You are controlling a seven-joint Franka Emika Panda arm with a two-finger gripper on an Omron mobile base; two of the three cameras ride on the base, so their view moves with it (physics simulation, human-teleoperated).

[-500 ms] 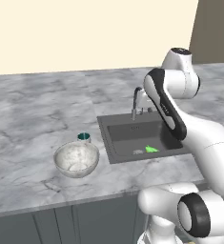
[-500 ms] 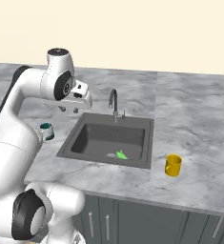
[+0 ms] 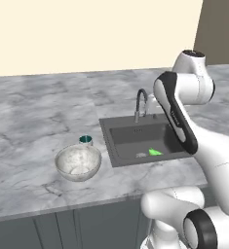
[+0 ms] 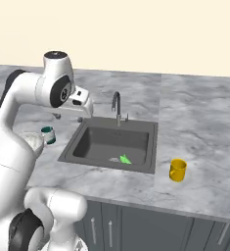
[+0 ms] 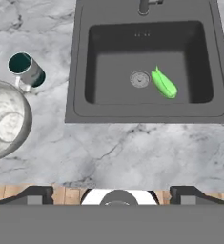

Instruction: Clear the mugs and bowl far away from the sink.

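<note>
The gripper hangs high over the sink's left rim; it is open. The grey mug touches the bowl, left of the sink. The yellow mug stands right of it. Best to descend on the grey mug from above, clear of the bowl.
</note>
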